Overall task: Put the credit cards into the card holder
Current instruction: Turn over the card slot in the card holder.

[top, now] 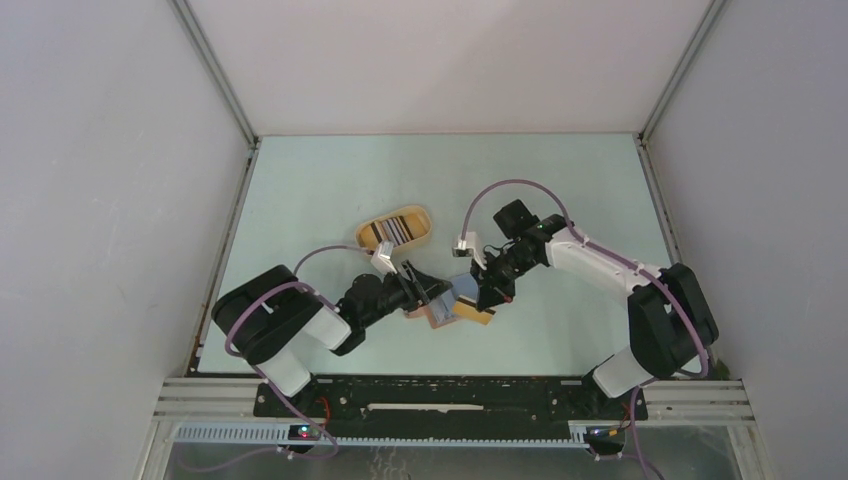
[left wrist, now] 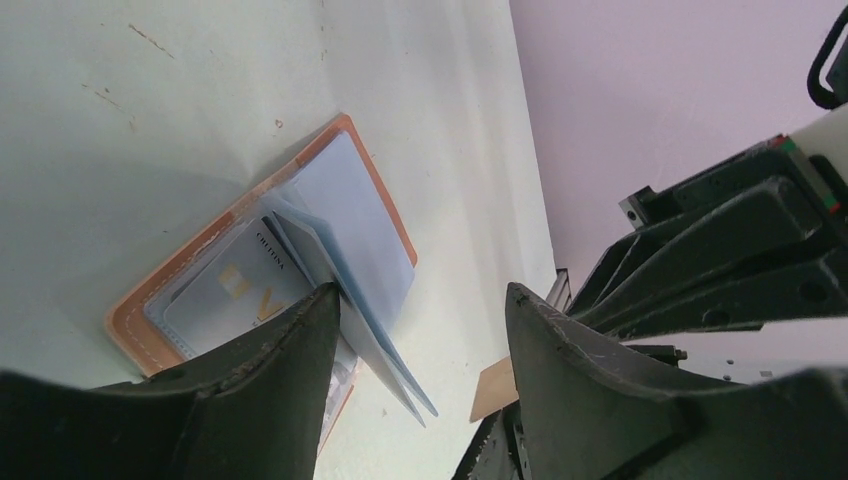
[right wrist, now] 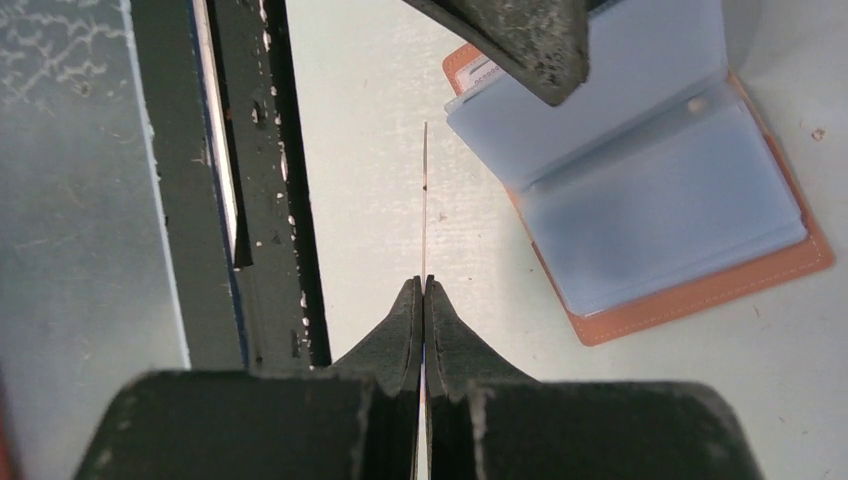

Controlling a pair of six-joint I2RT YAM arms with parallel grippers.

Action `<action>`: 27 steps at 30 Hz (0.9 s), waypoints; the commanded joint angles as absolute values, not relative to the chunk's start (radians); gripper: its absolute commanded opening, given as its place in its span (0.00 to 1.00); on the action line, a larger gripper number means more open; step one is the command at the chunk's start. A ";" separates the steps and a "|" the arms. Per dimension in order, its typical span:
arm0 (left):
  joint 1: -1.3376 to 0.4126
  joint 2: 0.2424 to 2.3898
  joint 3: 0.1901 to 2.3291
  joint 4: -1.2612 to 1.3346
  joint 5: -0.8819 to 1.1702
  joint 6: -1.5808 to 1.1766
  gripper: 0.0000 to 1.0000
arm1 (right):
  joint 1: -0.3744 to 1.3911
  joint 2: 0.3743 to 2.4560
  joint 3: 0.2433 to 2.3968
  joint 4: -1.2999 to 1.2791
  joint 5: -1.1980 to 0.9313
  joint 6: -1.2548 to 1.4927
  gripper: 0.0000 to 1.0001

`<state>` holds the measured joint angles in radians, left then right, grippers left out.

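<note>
The card holder [left wrist: 130, 325] lies open on the table, reddish-brown with pale blue plastic sleeves; one sleeve holds a silver credit card [left wrist: 235, 290]. My left gripper [left wrist: 420, 300] is open over it, and its left fingertip [left wrist: 325, 305] presses on the raised sleeves. My right gripper [right wrist: 424, 282] is shut on a thin credit card [right wrist: 424, 200], seen edge-on, just beside the card holder [right wrist: 700, 295]. In the top view that card [top: 478, 316] shows tan at the right of the card holder [top: 438, 316], between the left gripper [top: 435, 290] and the right gripper [top: 490, 300].
An oval tan tray [top: 415, 215] with more cards [top: 388, 233] in it sits on the table just behind the left arm. Both arms meet close together at the table's middle front. Grey walls enclose the table on three sides.
</note>
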<state>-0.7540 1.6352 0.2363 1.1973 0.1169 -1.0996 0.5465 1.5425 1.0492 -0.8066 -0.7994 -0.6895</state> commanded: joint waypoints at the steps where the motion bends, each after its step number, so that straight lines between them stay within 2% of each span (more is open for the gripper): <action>1: -0.748 1.645 0.219 1.260 0.133 -1.104 0.66 | 0.593 1.488 1.023 -0.698 -0.700 -0.672 0.00; 12: -0.744 1.660 0.221 1.270 0.143 -1.108 0.65 | 0.633 1.500 1.019 -0.668 -0.660 -0.650 0.00; 21: -0.742 1.664 0.223 1.270 0.148 -1.107 0.65 | 0.641 1.437 1.003 -0.706 -0.736 -0.726 0.00; 27: -0.740 1.665 0.224 1.270 0.149 -1.107 0.64 | 0.650 1.451 1.000 -0.685 -0.708 -0.701 0.00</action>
